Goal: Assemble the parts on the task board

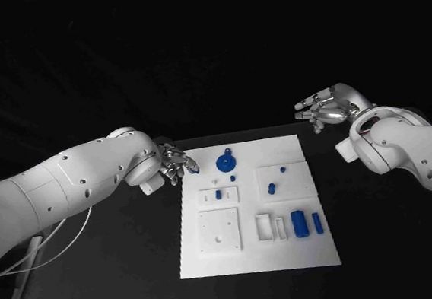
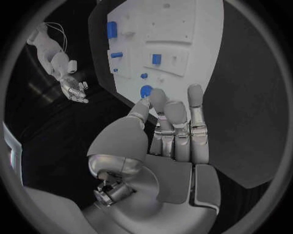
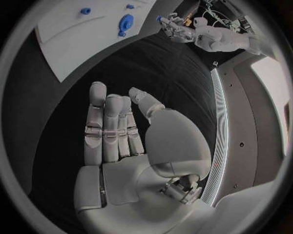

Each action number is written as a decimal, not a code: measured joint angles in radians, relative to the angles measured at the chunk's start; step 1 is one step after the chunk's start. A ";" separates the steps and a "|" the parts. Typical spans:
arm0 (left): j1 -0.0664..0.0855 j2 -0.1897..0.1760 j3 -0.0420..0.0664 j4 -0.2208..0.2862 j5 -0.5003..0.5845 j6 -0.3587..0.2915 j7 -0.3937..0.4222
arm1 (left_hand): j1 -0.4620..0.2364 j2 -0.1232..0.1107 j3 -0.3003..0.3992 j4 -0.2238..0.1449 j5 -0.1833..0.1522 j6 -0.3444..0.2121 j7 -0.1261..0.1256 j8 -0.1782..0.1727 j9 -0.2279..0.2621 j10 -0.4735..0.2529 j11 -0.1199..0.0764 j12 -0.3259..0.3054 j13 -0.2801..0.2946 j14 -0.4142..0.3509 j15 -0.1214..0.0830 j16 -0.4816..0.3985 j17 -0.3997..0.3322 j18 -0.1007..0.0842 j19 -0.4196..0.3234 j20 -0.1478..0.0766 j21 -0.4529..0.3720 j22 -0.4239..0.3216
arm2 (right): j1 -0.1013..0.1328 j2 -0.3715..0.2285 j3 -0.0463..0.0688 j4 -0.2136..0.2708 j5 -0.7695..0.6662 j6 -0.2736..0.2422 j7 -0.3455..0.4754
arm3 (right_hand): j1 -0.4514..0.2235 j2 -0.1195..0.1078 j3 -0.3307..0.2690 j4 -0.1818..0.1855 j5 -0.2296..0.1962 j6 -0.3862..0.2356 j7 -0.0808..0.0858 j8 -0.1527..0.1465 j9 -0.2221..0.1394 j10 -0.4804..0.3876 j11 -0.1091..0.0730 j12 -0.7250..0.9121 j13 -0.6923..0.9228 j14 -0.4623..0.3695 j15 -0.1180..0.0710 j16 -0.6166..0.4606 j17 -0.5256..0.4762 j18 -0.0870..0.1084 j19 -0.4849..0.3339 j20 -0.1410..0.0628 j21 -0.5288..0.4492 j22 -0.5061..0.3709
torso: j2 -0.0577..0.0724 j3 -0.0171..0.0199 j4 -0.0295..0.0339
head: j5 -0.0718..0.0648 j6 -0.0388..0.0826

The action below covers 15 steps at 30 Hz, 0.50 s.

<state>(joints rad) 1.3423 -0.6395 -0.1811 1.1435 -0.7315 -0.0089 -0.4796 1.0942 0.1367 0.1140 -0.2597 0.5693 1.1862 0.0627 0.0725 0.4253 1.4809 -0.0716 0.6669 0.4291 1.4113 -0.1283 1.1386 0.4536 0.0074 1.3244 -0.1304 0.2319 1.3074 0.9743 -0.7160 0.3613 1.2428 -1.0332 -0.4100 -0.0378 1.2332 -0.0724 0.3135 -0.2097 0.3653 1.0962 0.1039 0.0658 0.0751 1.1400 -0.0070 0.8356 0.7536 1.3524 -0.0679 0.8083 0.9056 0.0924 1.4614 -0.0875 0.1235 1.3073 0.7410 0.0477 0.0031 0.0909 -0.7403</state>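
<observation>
Reaching from the task board [image 1: 257, 254]'s far-left corner, the empty, nearly closed left hand [image 1: 174, 164] could nudge the loose blue parts [image 1: 225, 164] lying on it; right hand [image 1: 323, 110], likewise empty, hovers beyond the far-right corner.

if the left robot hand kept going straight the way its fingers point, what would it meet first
Probably the far-left corner of the task board; the left robot hand points almost straight down at it, though depth is unclear.
</observation>
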 measured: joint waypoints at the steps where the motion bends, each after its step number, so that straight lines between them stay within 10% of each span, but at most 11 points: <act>1: 0.000 -0.004 -0.006 0.011 0.001 -0.007 -0.001 | 0.000 0.000 0.000 0.000 0.001 0.000 0.000 0.000 0.000 0.000 0.000 0.002 0.000 0.000 0.000 0.001 0.001 0.000 0.000 0.000 0.001 0.000 | 0.000 0.000 0.000 0.000 0.000 0.000 0.000 | 0.000 0.000 0.000 0.000 0.000 0.000 0.000 0.000 0.000 0.000 0.000 0.000 0.000 0.000 0.000 0.000 0.000 0.000 0.000 0.000 0.000 0.000 | 0.000 0.0000 0.0001 | 0.001 -0.001; 9: -0.003 -0.017 -0.046 0.068 0.004 -0.065 -0.006 | -0.005 -0.003 0.004 0.003 0.005 0.000 0.000 -0.004 0.016 0.000 0.000 0.023 -0.002 0.000 0.000 0.013 0.015 0.000 -0.004 0.004 0.022 0.000 | 0.000 0.000 0.000 0.000 0.000 0.004 -0.001 | 0.000 0.000 0.000 0.000 0.007 0.000 0.000 0.000 0.000 0.000 0.000 0.000 0.000 0.000 0.000 0.000 0.000 0.000 0.000 0.000 0.000 0.000 | 0.002 0.0004 -0.0006 | 0.003 -0.005; 15: -0.011 -0.014 -0.056 0.088 0.000 -0.098 -0.006 | -0.007 -0.006 0.004 0.004 0.011 0.000 0.000 -0.006 0.033 0.000 0.000 0.038 -0.002 0.000 0.000 0.022 0.021 0.000 -0.004 0.004 0.027 0.001 | 0.000 0.000 0.000 0.000 0.000 0.006 -0.001 | 0.000 0.000 0.003 -0.003 0.014 0.000 0.000 0.000 0.000 0.000 0.000 0.000 0.000 0.000 0.000 0.000 0.000 0.000 0.000 0.000 0.000 0.000 | 0.002 0.0009 -0.0016 | 0.002 -0.011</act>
<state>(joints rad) 1.3315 -0.6533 -0.2373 1.2320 -0.7315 -0.1069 -0.4860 1.0870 0.1306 0.1184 -0.2560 0.5800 1.1863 0.0627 0.0666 0.4582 1.4809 -0.0715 0.7047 0.4266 1.4116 -0.1282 1.1611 0.4748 0.0075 1.3205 -0.1266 0.2591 1.3081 0.9740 -0.7164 0.3613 1.2429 -1.0332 -0.4040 -0.0388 1.2332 -0.0724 0.3164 -0.2125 0.3789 1.0966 0.1034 0.0658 0.0751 1.1400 -0.0070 0.8356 0.7536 1.3524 -0.0678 0.8083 0.9056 0.0924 1.4614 -0.0875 0.1236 1.3073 0.7435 0.0486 0.0014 0.0926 -0.7509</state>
